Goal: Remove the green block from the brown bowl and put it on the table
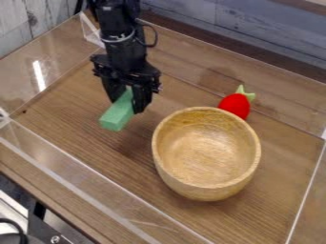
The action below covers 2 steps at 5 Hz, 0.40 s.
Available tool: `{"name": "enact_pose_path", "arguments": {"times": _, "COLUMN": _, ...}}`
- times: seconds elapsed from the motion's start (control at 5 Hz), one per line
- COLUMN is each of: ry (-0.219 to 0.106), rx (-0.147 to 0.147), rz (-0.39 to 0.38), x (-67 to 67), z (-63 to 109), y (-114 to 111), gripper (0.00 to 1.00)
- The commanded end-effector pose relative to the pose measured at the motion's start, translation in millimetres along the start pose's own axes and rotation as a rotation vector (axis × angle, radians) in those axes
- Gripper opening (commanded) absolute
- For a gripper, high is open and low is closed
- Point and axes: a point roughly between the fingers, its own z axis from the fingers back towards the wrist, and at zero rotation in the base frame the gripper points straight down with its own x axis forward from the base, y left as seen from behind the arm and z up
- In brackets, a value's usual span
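- We see the green block (pixel 118 113) out of the brown bowl (pixel 207 152), tilted, with its lower end at or just above the table (pixel 76 143) to the left of the bowl; we cannot tell whether it touches.
- The gripper (pixel 132 96) points down, its jaws closed on the block's upper end.
- We judge the block light and stiff, likely foam or painted wood, so it should not bend or crush under a firm pinch.
- Its flat long faces look smooth, so it may swing in an end hold; taking it across the narrow width near the middle would be steadier.
- The empty bowl looks thick-walled and stable.
- A red strawberry toy (pixel 235 101) lies just beyond the bowl.
- We read no brand, label or writing on anything.
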Motion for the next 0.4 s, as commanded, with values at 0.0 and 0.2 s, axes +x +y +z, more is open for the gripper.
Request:
{"name": "enact_pose_path", "arguments": {"times": 0.0, "ry": -0.036, "rx": 0.012, "rz": 0.057, "x": 5.0, "z": 0.9, "y": 8.2, "gripper": 0.00}}
{"name": "enact_pose_path", "arguments": {"times": 0.2, "ry": -0.037, "rx": 0.006, "rz": 0.046, "x": -1.3, "z": 2.5, "y": 1.4, "gripper": 0.00}}
